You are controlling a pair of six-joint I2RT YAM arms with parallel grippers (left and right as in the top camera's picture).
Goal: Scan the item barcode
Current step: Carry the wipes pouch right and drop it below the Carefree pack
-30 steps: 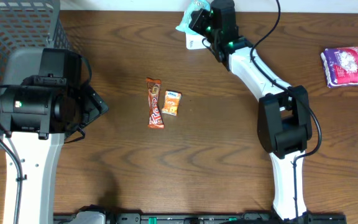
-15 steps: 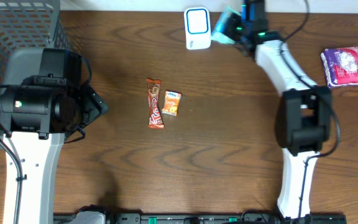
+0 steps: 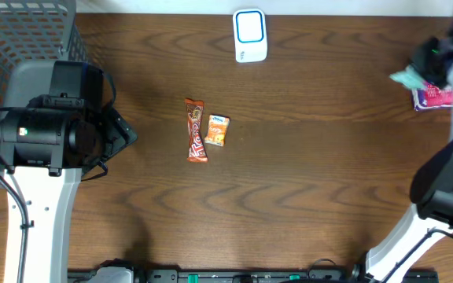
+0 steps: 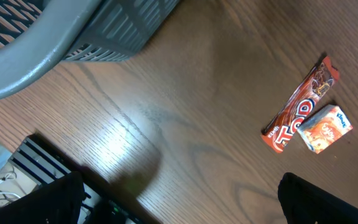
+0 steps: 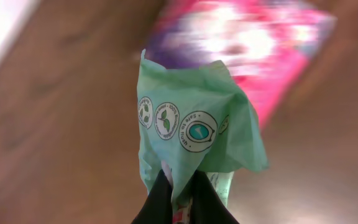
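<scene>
The right gripper point(image 5: 178, 198) clamps shut on the bottom edge of the green packet point(image 5: 197, 134), held over the pink packet point(image 5: 247, 37) at the right side of the table point(image 3: 305, 165), well apart from the scanner point(image 3: 250, 35). So thin a pinch may slip in a swing. The packet is crumpled film with round seals; its barcode is perhaps hidden. The left gripper point(image 3: 123, 135) gapes empty.

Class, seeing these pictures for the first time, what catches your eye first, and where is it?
The mint-green packet pinched in the right gripper fills the right wrist view, with a blurred pink-and-purple packet behind it. Mid-table, a red-brown candy bar and a small orange packet lie side by side, and a white scanner sits at the far edge.
</scene>
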